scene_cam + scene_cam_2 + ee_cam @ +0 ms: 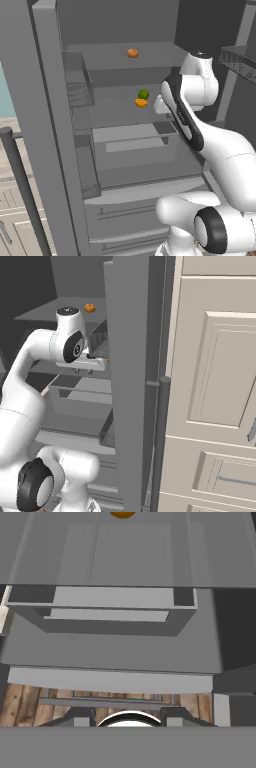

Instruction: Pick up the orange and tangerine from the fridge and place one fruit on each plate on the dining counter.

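The white robot arm with dark joints rises from the base and bends forward into the tall grey steel fridge, whose doors stand open. In the left base view the open left door stands close by, with a dark bar handle in front of it and grey door bins on its inner face. In the right base view the right door is seen edge-on, its own long bar handle beside a cream panelled cabinet.

Lower in the fridge, a shallow grey drawer sits under the middle shelf. The hand view looks at this drawer from the front, with brown wooden floor planks below it.

The two-finger gripper is level with the middle shelf, mostly hidden behind the wrist. It cannot be told whether its jaws are parted or closed, nor whether they hold anything.

On that middle shelf lies a small orange-coloured fruit, touching a round green fruit just behind it. The pale hand is still in front of the shelf, well short of the orange-coloured one.

Farther back and higher, a round orange fruit rests alone on the upper shelf, well apart from the gripper. The hand view catches the bottom of one orange fruit at its top edge; which of the two it is cannot be told.
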